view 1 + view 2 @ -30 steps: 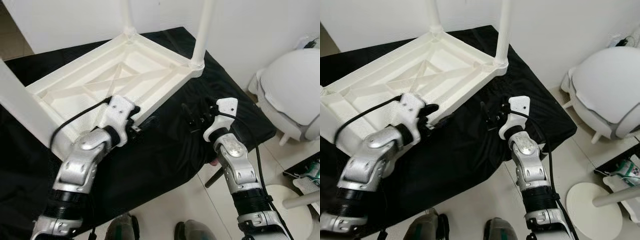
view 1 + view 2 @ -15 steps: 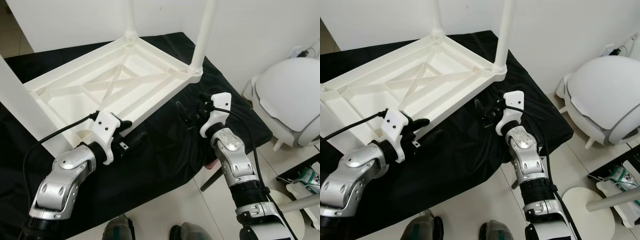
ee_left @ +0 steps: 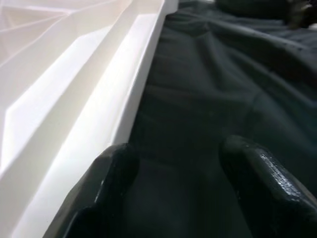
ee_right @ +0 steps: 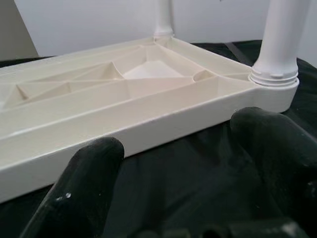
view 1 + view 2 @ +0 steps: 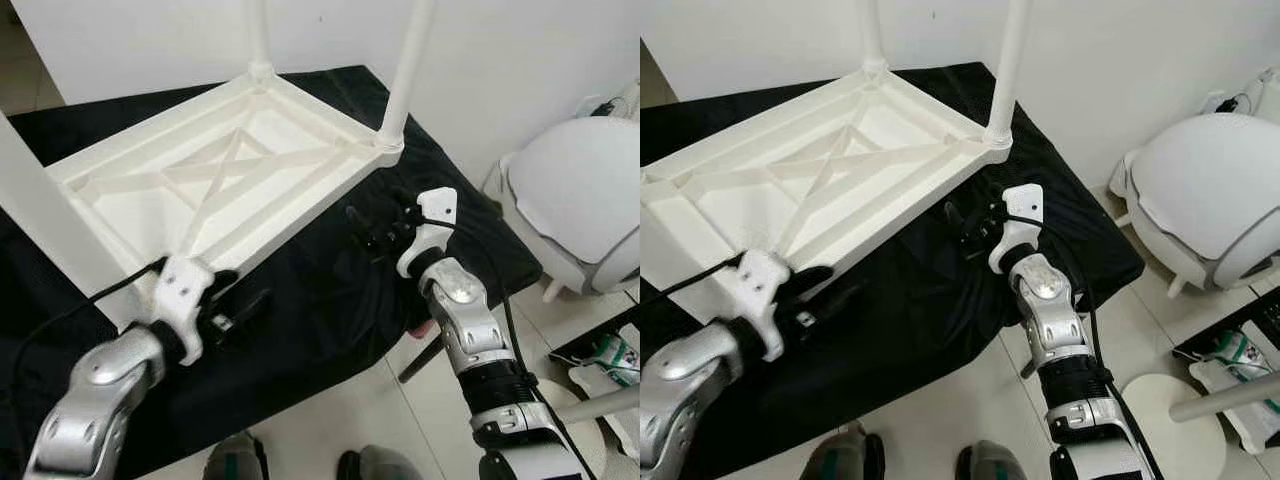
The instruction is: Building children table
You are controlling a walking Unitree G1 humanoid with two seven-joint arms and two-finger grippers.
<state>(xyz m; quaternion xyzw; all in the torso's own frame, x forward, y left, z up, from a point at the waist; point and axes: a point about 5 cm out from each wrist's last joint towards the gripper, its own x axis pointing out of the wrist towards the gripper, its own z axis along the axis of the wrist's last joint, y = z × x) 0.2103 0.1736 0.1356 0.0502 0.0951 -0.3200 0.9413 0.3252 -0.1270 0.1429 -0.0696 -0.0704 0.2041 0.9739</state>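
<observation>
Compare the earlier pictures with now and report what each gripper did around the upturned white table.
The left gripper has slid left along the table's near rim and still hangs open right beside it. The right gripper has eased a little closer to the corner with the leg, open and empty. The table, its legs and the cloth stayed put.

The white table (image 5: pixel 230 180) lies upside down on the black-draped worktop (image 5: pixel 330 300); three of its legs (image 5: pixel 405 70) run out past the picture's top and left edges, so their ends cannot be seen. The black cloth hides the worktop's own surface and edges.
</observation>
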